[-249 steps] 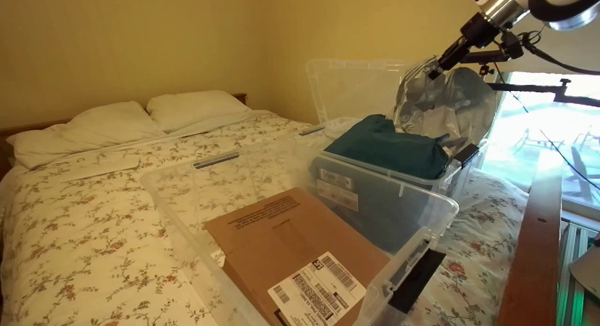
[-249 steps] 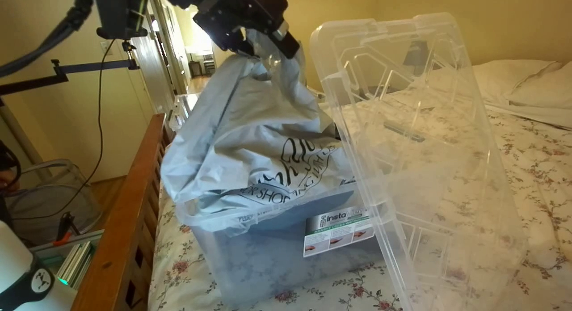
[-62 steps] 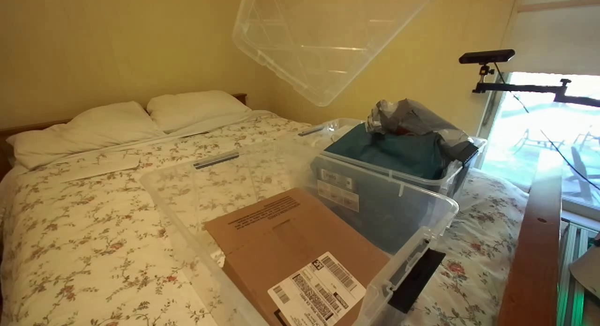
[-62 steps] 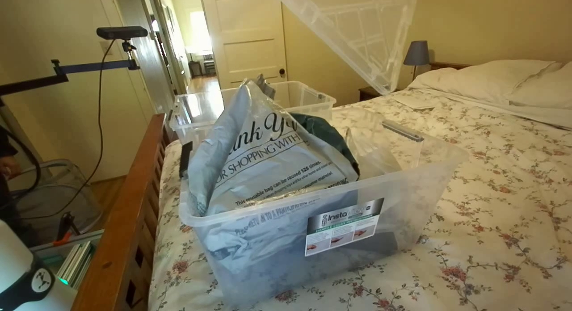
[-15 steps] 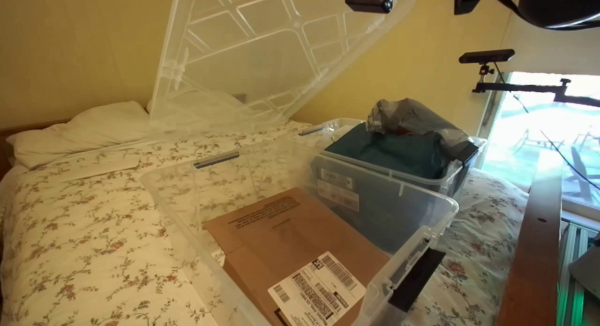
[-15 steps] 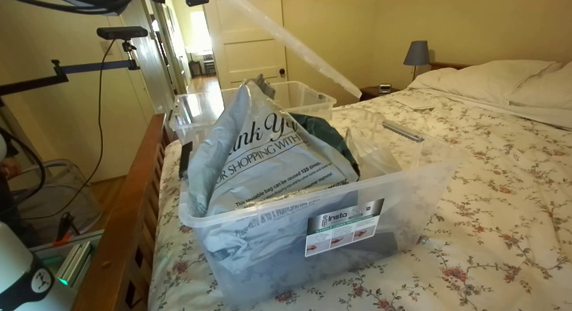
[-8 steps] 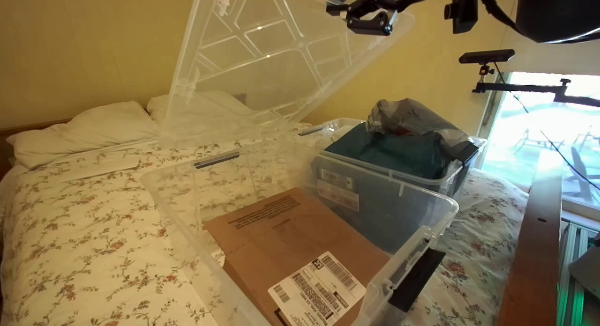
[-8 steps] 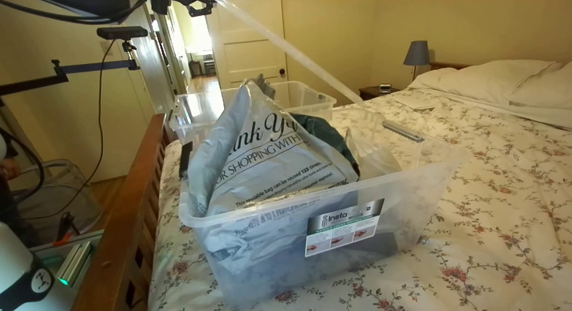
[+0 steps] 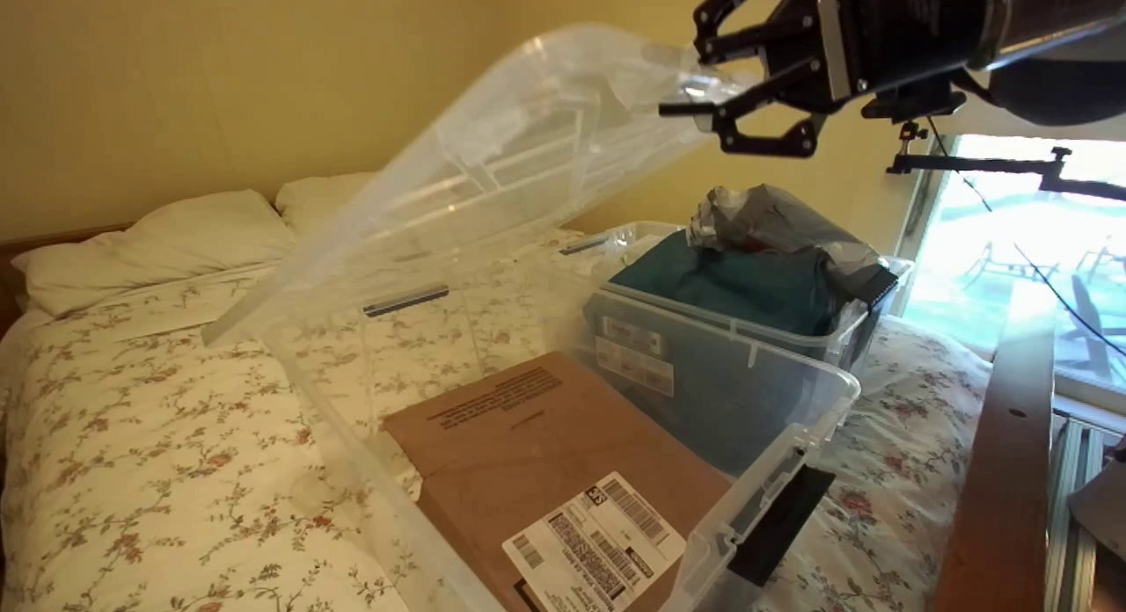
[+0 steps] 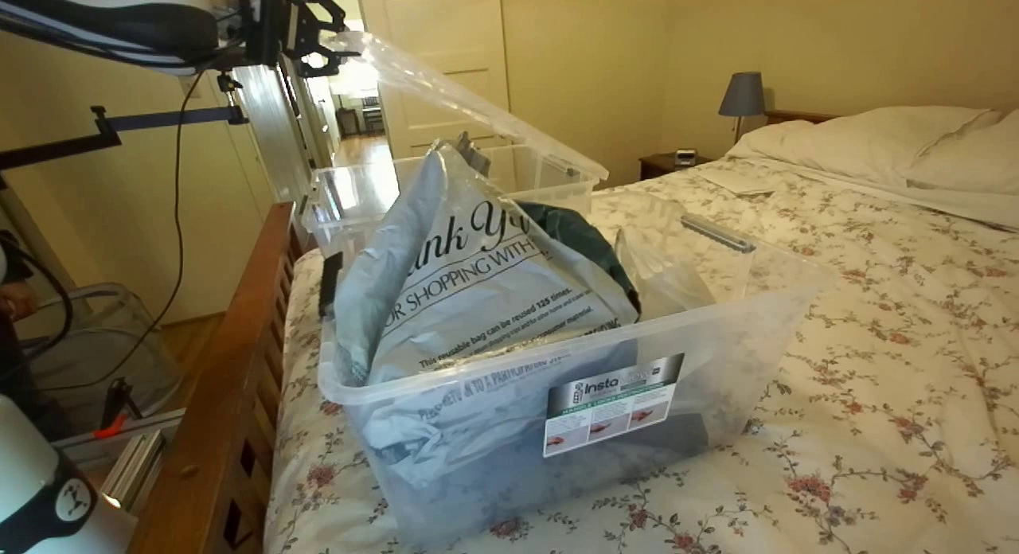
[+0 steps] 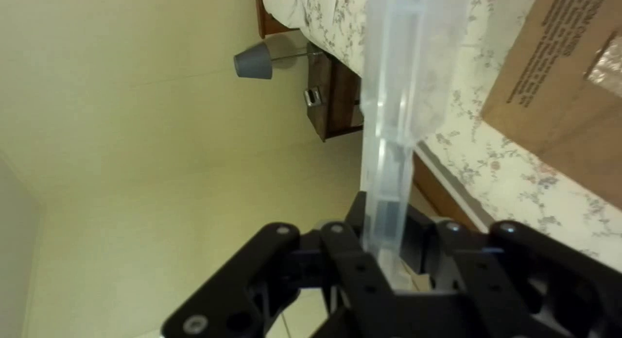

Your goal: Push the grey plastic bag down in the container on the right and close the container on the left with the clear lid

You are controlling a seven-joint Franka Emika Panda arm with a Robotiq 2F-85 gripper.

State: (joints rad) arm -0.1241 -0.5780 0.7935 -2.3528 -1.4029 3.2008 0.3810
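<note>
My gripper [image 9: 695, 80] is shut on one edge of the clear lid [image 9: 519, 155]; in the wrist view the lid [image 11: 398, 109] runs up from between the fingers. The lid tilts, its far end low near the rear left corner of the container on the left [image 9: 712, 542]; whether they touch I cannot tell. That container has a brown cardboard box inside. The grey plastic bag [image 10: 493, 291] lies in the container on the right [image 10: 740, 371], bulging above its rim beside a dark teal item [image 9: 730, 282].
Both containers stand on a floral bed [image 9: 176, 436], close together. A wooden bed rail [image 9: 1003, 471] runs along one side. A camera arm [image 9: 968, 163] reaches in behind the right container. White pillows [image 9: 369, 203] lie at the bed's head.
Earlier, my gripper was open at the raised grey bag while the lid leaned against the right container. Over the last second the lid and gripper have come down, the lid flattening over the left container.
</note>
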